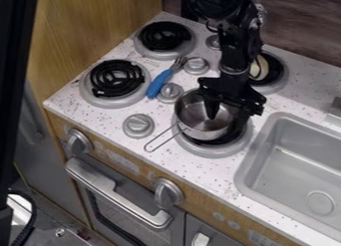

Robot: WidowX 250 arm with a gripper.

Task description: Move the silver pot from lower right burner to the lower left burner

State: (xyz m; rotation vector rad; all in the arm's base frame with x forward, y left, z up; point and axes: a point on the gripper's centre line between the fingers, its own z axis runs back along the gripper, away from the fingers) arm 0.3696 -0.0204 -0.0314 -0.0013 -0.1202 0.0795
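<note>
Camera view: silver pot (195, 121) on the lower right burner (212, 151), wire handle toward the countertop (105, 119) front edge; sink (286, 165) to the right. Two knobs (138, 125) stand between pot and lower left burner (92, 95). Burners, four; blue-handled fork (158, 84), one. Gripper (225, 115) points down at the pot, jaws apart, one inside.

Blue-handled fork (159, 83), sink (293, 175), oven handle (116, 194)
</note>
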